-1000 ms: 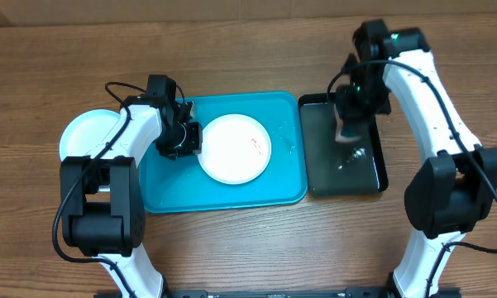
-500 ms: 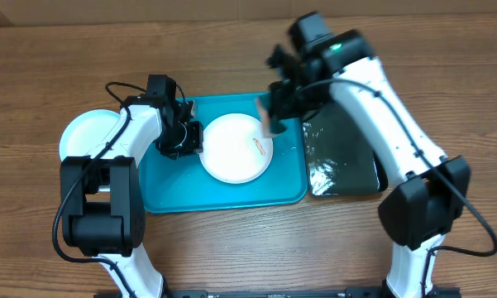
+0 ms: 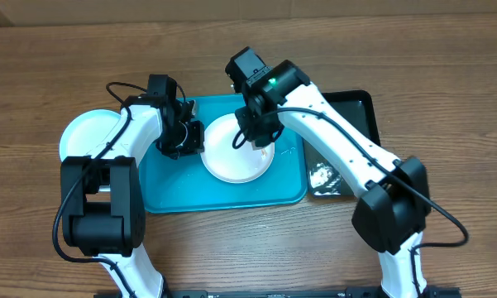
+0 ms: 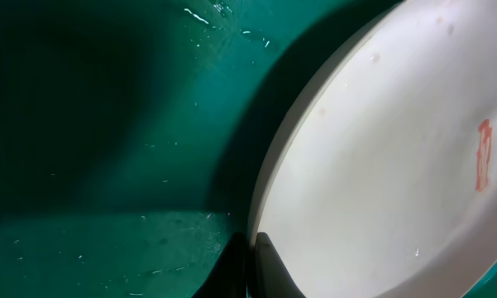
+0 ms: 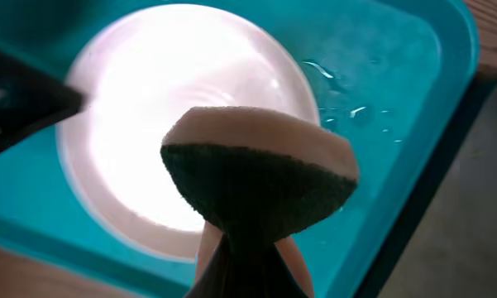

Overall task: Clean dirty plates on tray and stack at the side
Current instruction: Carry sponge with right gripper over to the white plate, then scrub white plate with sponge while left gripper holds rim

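A white plate with a reddish smear lies on the teal tray. My left gripper is shut on the plate's left rim; the left wrist view shows its fingers pinching the edge of the plate. My right gripper is shut on a sponge with a dark scouring face and holds it over the right part of the plate. A second pale plate lies on the table left of the tray. No lime-green-rimmed plate is in view.
A glossy black tray with a shiny wet patch sits right of the teal tray. Water drops lie on the teal tray. The wooden table shows bare in front of both trays.
My right arm has swung left from the black tray, carrying the sponge to above the white plate. The left gripper has stayed on the plate's rim.
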You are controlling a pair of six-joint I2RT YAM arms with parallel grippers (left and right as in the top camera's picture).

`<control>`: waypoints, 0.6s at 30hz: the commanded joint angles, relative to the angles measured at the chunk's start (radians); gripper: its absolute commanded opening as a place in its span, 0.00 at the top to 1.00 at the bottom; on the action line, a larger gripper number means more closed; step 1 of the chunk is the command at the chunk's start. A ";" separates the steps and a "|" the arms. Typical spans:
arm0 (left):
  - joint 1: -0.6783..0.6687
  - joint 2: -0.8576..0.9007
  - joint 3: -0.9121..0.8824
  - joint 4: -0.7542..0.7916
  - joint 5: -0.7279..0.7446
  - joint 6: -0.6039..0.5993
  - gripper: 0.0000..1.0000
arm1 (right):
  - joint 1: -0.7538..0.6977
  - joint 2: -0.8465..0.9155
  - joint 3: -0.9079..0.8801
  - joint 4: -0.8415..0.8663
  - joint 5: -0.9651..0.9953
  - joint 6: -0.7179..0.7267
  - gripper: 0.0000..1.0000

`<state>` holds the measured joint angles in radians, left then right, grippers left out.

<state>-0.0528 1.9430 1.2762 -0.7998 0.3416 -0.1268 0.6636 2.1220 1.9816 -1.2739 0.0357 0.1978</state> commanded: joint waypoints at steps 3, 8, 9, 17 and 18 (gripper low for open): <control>-0.010 -0.006 -0.002 0.000 0.026 0.015 0.96 | 0.003 0.042 -0.016 0.014 0.069 0.037 0.96; -0.010 -0.006 -0.002 0.000 0.026 0.015 0.96 | 0.003 0.060 -0.054 0.056 0.068 0.039 0.96; -0.010 -0.006 -0.002 0.000 0.026 0.015 0.96 | 0.003 0.063 -0.061 0.064 0.068 0.040 0.96; -0.010 -0.006 -0.002 0.001 0.026 0.015 0.96 | 0.003 0.097 -0.123 0.115 0.068 0.065 0.96; -0.010 -0.006 -0.002 0.001 0.026 0.015 0.96 | 0.003 0.106 -0.126 0.119 0.068 0.065 0.96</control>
<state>-0.0528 1.9430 1.2762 -0.7998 0.3424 -0.1268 0.6636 2.1960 1.8683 -1.1667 0.0887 0.2420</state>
